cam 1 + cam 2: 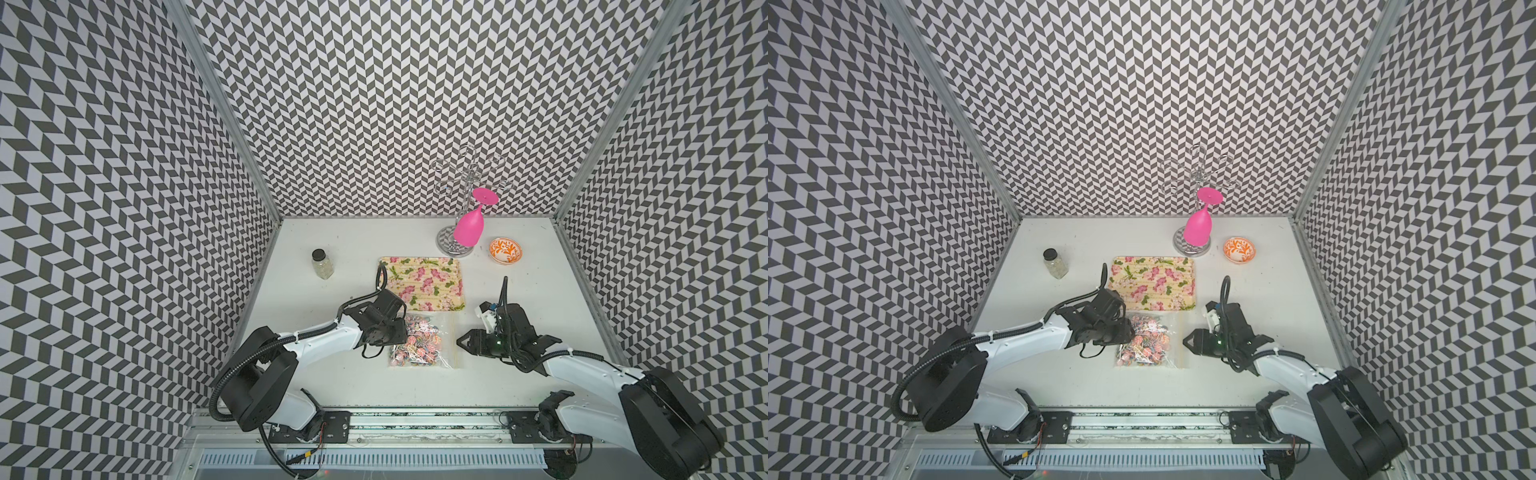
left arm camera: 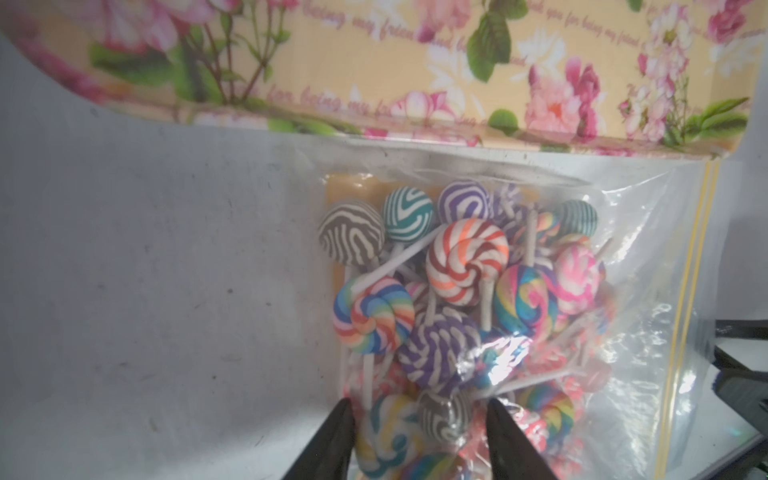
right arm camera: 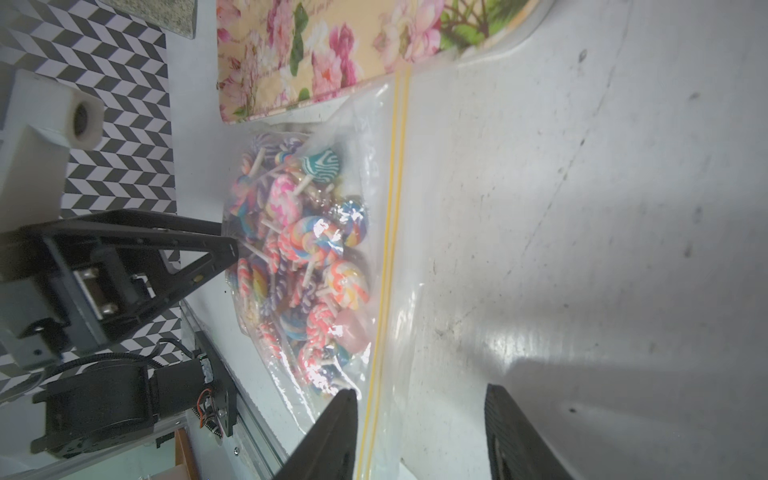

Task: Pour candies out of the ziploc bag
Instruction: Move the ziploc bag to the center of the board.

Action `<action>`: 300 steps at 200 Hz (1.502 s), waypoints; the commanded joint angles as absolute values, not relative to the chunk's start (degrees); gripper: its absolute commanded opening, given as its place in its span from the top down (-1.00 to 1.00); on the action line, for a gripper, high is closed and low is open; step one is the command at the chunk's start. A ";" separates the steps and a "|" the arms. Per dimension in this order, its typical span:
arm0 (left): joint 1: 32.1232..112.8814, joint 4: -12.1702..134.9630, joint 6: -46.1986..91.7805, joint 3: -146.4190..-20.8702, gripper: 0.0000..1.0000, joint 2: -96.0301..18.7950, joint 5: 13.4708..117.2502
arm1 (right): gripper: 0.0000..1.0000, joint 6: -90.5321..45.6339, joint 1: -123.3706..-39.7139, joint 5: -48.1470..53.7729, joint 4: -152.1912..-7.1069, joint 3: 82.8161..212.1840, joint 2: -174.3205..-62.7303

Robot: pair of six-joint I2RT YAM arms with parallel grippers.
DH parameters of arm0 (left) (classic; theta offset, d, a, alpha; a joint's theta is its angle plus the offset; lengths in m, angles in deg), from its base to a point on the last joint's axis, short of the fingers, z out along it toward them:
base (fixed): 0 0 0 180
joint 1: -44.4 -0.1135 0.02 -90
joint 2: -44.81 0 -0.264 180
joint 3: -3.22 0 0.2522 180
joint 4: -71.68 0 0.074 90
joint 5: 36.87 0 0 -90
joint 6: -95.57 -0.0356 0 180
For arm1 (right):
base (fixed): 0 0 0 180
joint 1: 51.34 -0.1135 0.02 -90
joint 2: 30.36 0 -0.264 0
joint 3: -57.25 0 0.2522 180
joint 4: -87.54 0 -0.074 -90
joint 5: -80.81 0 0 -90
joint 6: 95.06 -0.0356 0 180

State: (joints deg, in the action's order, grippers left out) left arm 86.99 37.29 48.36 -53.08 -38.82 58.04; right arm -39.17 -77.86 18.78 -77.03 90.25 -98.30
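Both top views hang high over the 6 o'clock edge of the surface point(image 1: 353, 382), tilted down toward the back wall point(image 1: 415, 104) at 12 o'clock. They're far off, side by side, and get nearly the same shot of the whole scene. Left wrist cam sits right behind the left claw point(image 2: 419, 405), super close over the ziploc bag point(image 2: 648, 257), facing 12 o'clock at the floral tray point(image 2: 374, 70). Right wrist cam rides behind the right claw point(image 3: 420, 390), also close, rolled sideways, aimed around 10 o'clock. Both wrist cams share the bag and the tray's near edge.
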 commanded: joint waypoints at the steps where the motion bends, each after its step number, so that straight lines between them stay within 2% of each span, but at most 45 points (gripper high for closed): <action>1: 86.80 39.55 48.21 -52.25 0.20 -39.89 58.34 | -0.02 -39.41 -78.27 18.27 -79.56 91.66 -99.09; 31: 86.84 39.06 48.11 -52.03 0.54 -40.17 57.20 | -0.01 -39.41 -78.41 18.34 -79.70 91.93 -99.58; 73: 86.78 36.73 47.63 -52.67 0.85 -39.54 54.54 | 0.02 -39.69 -78.84 18.76 -80.51 92.19 -100.44; 114: 86.29 32.95 46.90 -53.39 0.92 -38.16 50.28 | 0.06 -40.67 -80.48 19.24 -81.84 92.84 -101.84; 188: 82.68 29.64 44.39 -53.67 0.90 -34.16 46.77 | 0.10 -42.09 -84.03 19.04 -83.96 94.30 -104.13; 201: 82.64 29.32 43.80 -54.45 0.79 -33.70 46.54 | 0.11 -41.86 -84.17 18.88 -83.52 94.63 -104.06; 220: 82.77 29.04 42.70 -56.11 0.15 -33.07 46.70 | 0.11 -40.77 -84.16 17.51 -81.43 95.41 -103.03; 236: 83.05 28.38 41.75 -58.35 -0.20 -32.32 46.97 | 0.11 -39.38 -84.06 15.49 -78.76 96.50 -101.55; 248: 83.60 27.51 41.31 -60.45 -0.39 -31.73 46.78 | 0.11 -38.11 -84.04 14.11 -76.44 97.55 -100.33; 273: 86.60 25.47 41.17 -65.64 -0.56 -30.69 44.79 | 0.11 -36.36 -83.80 10.54 -72.66 99.36 -97.67; 300: 91.35 23.08 42.48 -71.47 -0.46 -31.79 43.57 | 0.11 -34.66 -82.05 5.88 -68.38 100.59 -94.37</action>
